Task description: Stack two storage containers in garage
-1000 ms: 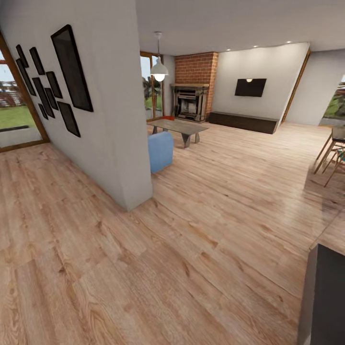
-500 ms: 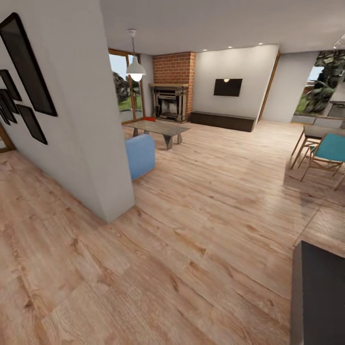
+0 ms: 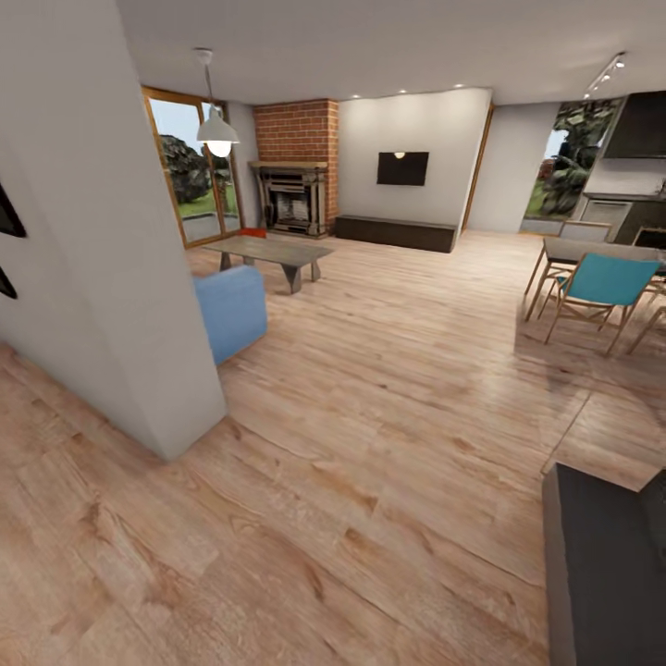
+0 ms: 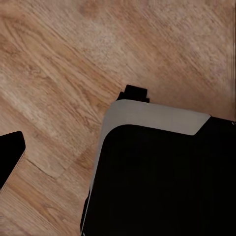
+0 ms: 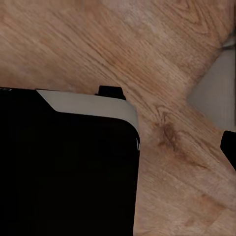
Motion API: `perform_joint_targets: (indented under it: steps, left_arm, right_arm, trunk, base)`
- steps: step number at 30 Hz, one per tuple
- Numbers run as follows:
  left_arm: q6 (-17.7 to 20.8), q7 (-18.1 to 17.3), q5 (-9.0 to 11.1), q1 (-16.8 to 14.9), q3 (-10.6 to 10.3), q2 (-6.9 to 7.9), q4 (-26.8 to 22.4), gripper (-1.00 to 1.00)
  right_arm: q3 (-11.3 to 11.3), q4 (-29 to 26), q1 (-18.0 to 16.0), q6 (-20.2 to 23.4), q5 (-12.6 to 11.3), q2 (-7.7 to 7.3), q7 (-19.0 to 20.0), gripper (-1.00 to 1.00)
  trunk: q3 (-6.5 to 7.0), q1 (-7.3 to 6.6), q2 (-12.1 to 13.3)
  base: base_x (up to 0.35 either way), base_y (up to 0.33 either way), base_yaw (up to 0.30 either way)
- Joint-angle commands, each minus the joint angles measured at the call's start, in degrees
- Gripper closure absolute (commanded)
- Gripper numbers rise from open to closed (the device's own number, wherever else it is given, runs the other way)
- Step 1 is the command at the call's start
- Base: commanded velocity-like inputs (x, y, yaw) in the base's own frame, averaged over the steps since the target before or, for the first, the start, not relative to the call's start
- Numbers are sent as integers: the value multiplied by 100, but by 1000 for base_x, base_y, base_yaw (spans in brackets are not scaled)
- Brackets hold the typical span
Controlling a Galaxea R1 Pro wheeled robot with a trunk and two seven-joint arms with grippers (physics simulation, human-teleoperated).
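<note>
Orange-red sliver beyond coffee table, near fireplace: likely storage container, too small to confirm. You stand in living room on wood-plank floor, fetch step. Next: drive past blue sofa. Pincer state: cannot tell

Blue sofa — only one end shows, the rest hidden behind the grey partition wall. Small orange-red patch beyond the coffee table; too small to identify. Black picture frames on the wall cut by the picture's edge. Dark cabinet cropped at the corner. Dining table and far chairs run out of frame. Wrist views: a black, grey-rimmed robot body hides much of the wood floor; a dark fingertip at the edge — jaw state unreadable.
</note>
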Motion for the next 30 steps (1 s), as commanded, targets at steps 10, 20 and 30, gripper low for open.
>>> perform_joint_targets:
  steps: [10,20,30]
  left_arm:
    - [-24,18,51,-2,-49,-1,1,-100]
    - [-21,20,51,-2,-49,-1,1,-100]
    - [-19,20,51,-2,-49,-1,1,-100]
  right_arm:
    - [48,1,-4,-13,-38,1,-15,-100]
    - [48,1,-1,-13,-38,0,-15,-100]
    - [59,1,-2,-13,12,2,-15,-100]
  trunk:
    - [-5,3,-3]
    - [-5,3,-3]
    - [-5,3,-3]
  base:
    - [322,0,-240]
    - [322,0,-229]
    - [322,0,-46]
